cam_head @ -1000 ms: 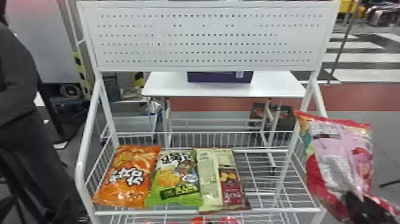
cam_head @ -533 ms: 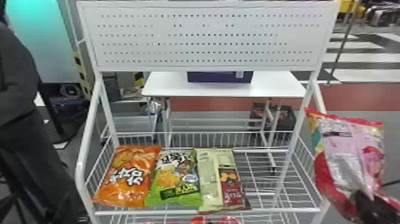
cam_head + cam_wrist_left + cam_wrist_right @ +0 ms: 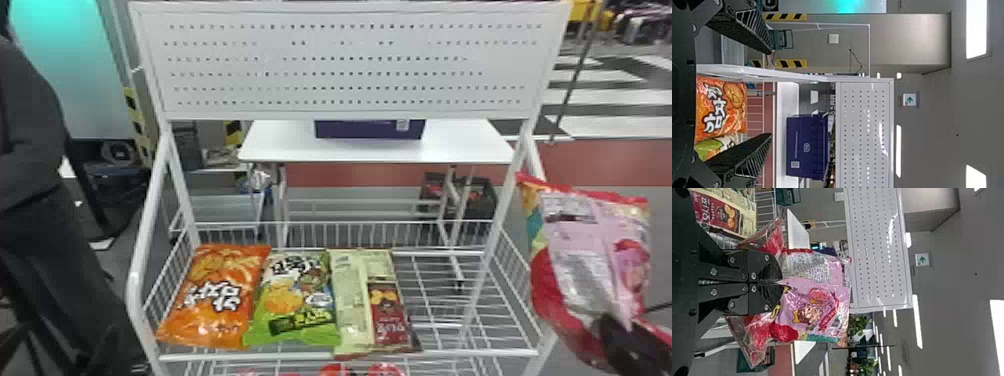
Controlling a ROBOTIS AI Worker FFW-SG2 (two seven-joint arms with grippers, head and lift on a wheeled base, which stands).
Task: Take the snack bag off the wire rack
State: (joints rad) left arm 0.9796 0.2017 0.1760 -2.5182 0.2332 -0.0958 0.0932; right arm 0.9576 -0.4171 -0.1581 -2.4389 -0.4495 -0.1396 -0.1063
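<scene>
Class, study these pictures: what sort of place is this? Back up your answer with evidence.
Probably an indoor demonstration or testing hall with a mock shop display. A wire rack holds an orange snack bag among others, while striped hazard markings and ceiling lights suggest a technical interior.

An orange bag (image 3: pixel 215 300) lies by the left edge of the shelf (image 3: pixel 450 353), then a green bag (image 3: pixel 296 300) and a cream-and-maroon bag (image 3: pixel 355 305); behind, a purple box (image 3: pixel 367 129) sits on a white bench (image 3: pixel 465 145).
</scene>
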